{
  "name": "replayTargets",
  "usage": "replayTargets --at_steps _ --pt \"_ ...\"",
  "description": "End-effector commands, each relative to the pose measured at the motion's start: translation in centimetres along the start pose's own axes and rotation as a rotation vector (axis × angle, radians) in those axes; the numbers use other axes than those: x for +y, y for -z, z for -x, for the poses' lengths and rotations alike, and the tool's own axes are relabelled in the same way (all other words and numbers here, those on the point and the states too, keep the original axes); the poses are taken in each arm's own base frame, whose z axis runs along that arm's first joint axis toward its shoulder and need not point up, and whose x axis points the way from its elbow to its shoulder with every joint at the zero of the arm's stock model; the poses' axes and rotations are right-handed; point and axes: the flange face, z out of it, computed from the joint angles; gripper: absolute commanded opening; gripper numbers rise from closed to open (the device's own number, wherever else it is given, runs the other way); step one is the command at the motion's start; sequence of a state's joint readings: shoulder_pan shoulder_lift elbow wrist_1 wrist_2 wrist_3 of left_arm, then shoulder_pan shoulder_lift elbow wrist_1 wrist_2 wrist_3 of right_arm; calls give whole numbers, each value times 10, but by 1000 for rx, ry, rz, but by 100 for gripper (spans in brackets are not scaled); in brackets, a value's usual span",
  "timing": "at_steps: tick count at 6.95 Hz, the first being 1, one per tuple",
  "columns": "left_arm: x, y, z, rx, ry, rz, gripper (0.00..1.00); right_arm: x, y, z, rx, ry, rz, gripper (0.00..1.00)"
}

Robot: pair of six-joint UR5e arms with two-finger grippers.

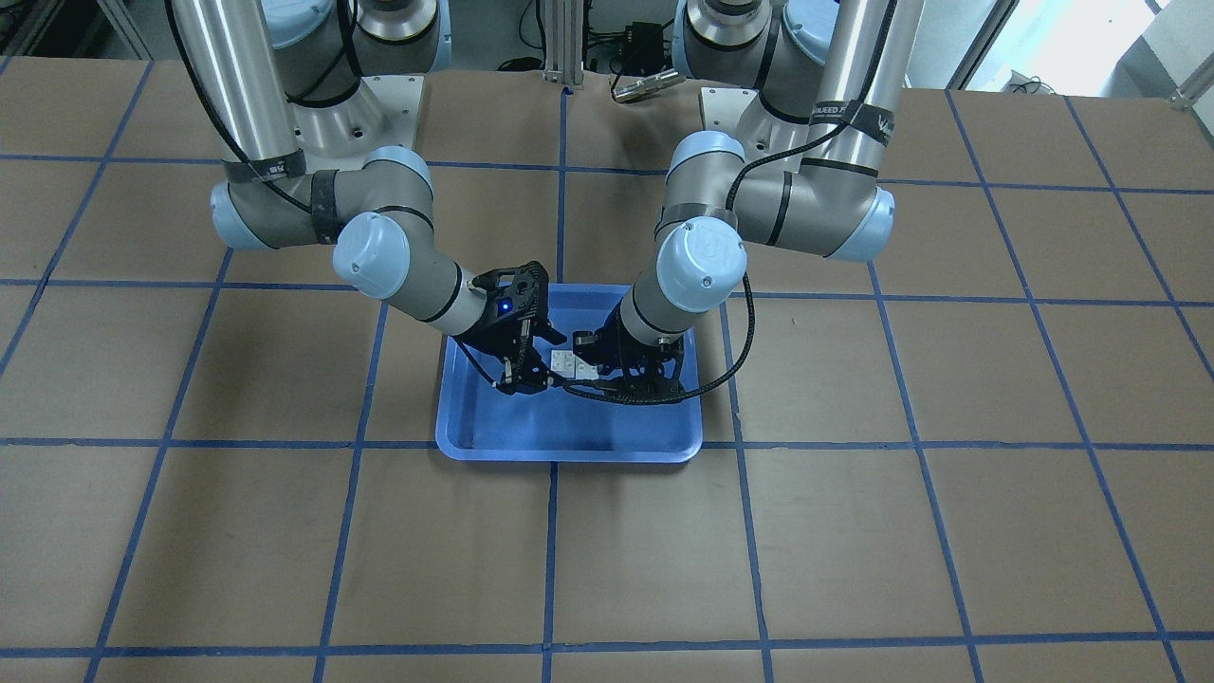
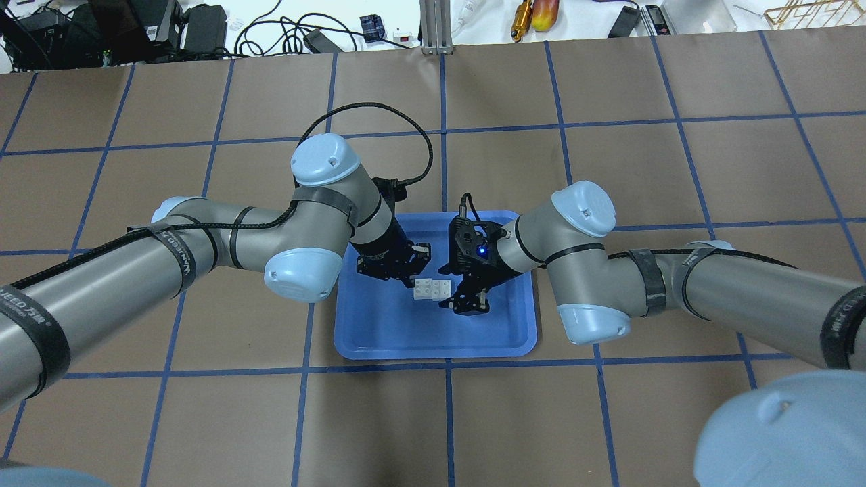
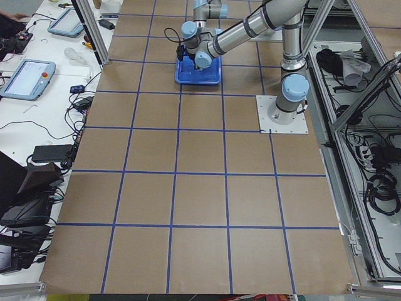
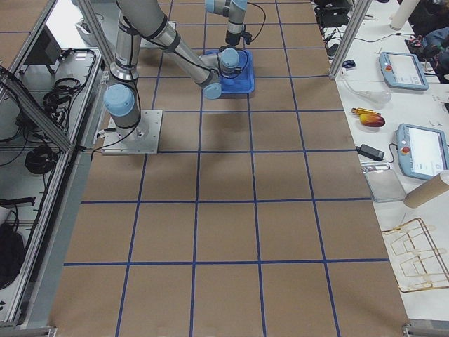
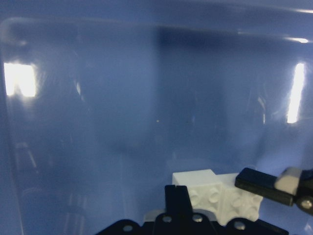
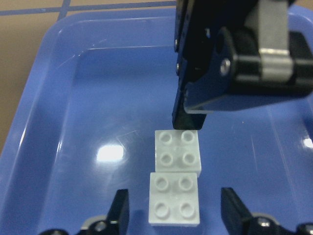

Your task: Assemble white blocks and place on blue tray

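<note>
Two white blocks (image 6: 177,149) lie side by side, studs up, on the floor of the blue tray (image 2: 406,331). They also show in the overhead view (image 2: 431,289) and the front view (image 1: 566,363). My right gripper (image 6: 176,208) is open, its fingers either side of the nearer block without touching it; it also shows from overhead (image 2: 465,297). My left gripper (image 2: 411,267) is shut, low over the tray at the farther block, with one finger tip at that block's far edge. In the left wrist view the blocks (image 5: 215,193) sit by its fingers.
The tray (image 1: 569,427) sits in the middle of the brown table with blue tape lines. Both forearms slope down over the tray's back half. Cables, tools and tablets lie beyond the table's edges.
</note>
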State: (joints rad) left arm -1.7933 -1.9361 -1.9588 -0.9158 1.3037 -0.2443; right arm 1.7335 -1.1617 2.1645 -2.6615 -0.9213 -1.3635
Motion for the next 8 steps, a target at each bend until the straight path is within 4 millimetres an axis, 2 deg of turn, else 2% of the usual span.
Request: replayTargets --at_steps 1,2,4,6,7,8 --pt "0 -1 0 0 6 1 0 -2 4 0 7 -4 12 100" --pt "0 -1 0 0 8 1 0 -9 15 -1 28 -24 10 100" --pt "-1 0 0 1 0 0 0 -25 57 3 25 -142 49 100" --pt "-1 2 0 1 -6 -5 0 -49 100 -5 -23 -207 139 100" --pt "-1 5 -1 1 -9 -11 0 -58 124 -13 -43 -247 156 100" --pt "-1 4 2 -1 -17 -6 0 -68 162 -20 -66 -294 216 100"
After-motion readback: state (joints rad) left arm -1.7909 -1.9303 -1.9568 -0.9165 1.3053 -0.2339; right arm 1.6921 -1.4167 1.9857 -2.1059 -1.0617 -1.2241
